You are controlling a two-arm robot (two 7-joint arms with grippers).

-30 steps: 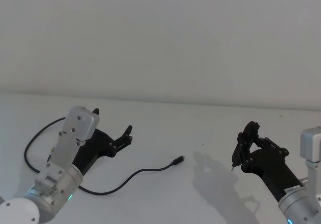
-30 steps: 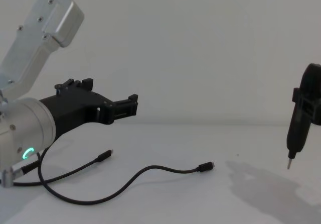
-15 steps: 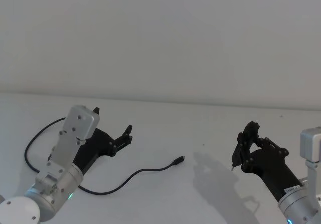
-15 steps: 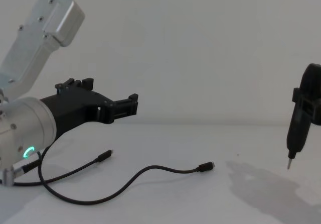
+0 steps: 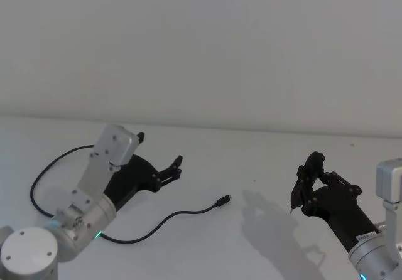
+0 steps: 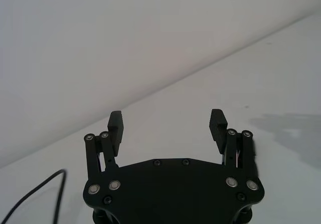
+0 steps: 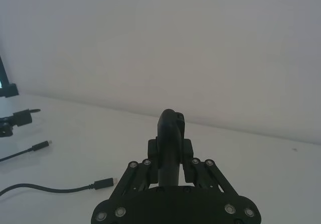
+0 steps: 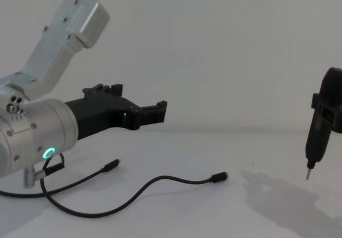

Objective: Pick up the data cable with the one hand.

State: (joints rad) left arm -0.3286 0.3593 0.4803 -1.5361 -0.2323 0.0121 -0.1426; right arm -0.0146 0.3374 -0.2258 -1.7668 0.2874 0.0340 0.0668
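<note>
Left gripper [image 5: 174, 169], spread wide and empty, is shifting forward toward the data cable [image 5: 182, 213] lying curved on the white table [image 5: 251, 161], so no grasp yet; right gripper [image 5: 292, 206] is idling closed around a black pen-shaped tool.

Hidden behind the left arm [image 5: 103, 167] in the head view: a middle stretch of the data cable [image 5: 182, 213]. Likewise hidden behind that arm in the chest view. Cut off at the left wrist view's edge beside that arm. Plug detail too small to tell.
</note>
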